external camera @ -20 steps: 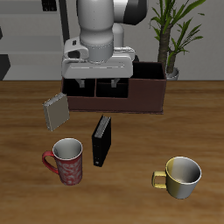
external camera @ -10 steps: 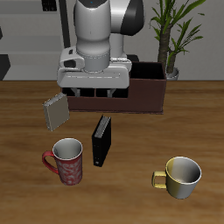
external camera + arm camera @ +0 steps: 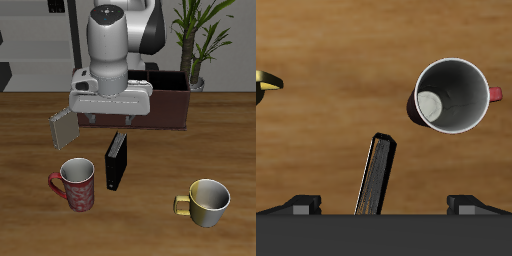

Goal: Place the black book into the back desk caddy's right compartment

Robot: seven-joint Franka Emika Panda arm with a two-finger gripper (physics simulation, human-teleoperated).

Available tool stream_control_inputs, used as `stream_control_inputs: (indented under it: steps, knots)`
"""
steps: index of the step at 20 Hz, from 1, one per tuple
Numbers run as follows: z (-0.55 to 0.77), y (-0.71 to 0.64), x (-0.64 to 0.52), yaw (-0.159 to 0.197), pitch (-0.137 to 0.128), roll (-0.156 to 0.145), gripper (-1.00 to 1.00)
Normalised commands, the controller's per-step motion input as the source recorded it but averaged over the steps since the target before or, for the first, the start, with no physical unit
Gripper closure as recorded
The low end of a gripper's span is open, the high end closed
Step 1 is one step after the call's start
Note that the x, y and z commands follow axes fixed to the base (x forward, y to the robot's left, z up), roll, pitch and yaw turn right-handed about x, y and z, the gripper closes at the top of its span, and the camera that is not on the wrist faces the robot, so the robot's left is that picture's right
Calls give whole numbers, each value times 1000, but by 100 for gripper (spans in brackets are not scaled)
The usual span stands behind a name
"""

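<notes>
We note two-finger gripper (image 3: 112, 122) hovering wide open, empty, above thin plain black book (image 3: 116, 160); book upright mid-table, beside red mug (image 3: 76, 184); long reddish-brown desk caddy (image 3: 168, 108) near back edge.

1. The black book (image 3: 117, 160) stands upright mid-table.
2. The gripper (image 3: 111, 120) hangs above it, fingers spread.
3. The back desk caddy (image 3: 170, 110) sits toward the back edge.

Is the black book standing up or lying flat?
Standing up. The black book rests on its edge on the table, spine up, with nothing holding it.
</notes>
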Motion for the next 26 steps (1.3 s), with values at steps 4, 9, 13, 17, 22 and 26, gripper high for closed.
stream_control_inputs:
  steps: [4,9,13,17,22,26]
  knots:
    - [-200,15,51,-58,1,7,-100]
    - [-217,-16,22,-48,6,-9,-100]
    - [-285,-28,53,-21,13,6,-100]
    - [-205,120,2,31,-13,15,-100]
    - [-99,113,-45,-14,8,23,-100]
    - [-74,33,7,-20,7,8,-100]
